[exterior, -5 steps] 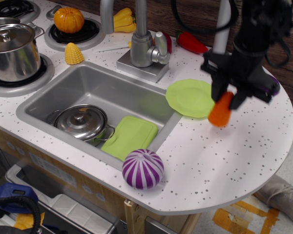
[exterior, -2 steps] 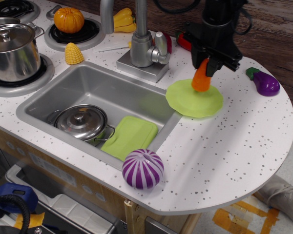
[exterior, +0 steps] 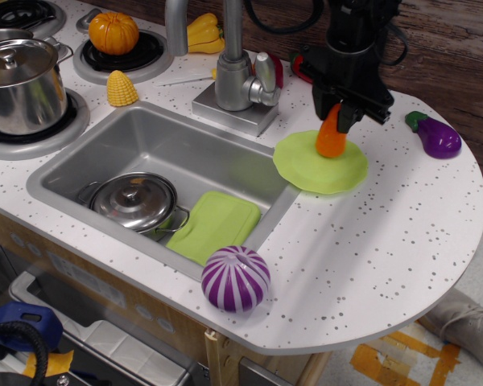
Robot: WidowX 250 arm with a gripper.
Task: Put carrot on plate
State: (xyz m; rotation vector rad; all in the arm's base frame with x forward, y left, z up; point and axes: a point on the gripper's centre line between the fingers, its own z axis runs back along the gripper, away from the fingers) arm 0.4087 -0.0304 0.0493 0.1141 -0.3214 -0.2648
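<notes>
Carrot (exterior: 331, 141) upright over plate (exterior: 306, 170), far-right part of desk (exterior: 370, 257), tip at or near plate surface; contact unclear. End effector (exterior: 339, 112) clamped on carrot top. Advice: lower until seated, open gently, lift straight. Arm descends vertically from far edge.

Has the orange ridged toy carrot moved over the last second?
Yes. The orange ridged toy carrot went from beyond the lime-green round plate's right edge, up-left, to over it.

Glossy plastic carrot (exterior: 331, 141) and plate (exterior: 322, 163) — brushed-metal sink (exterior: 137, 145), speckled counter (exterior: 370, 249).
</notes>
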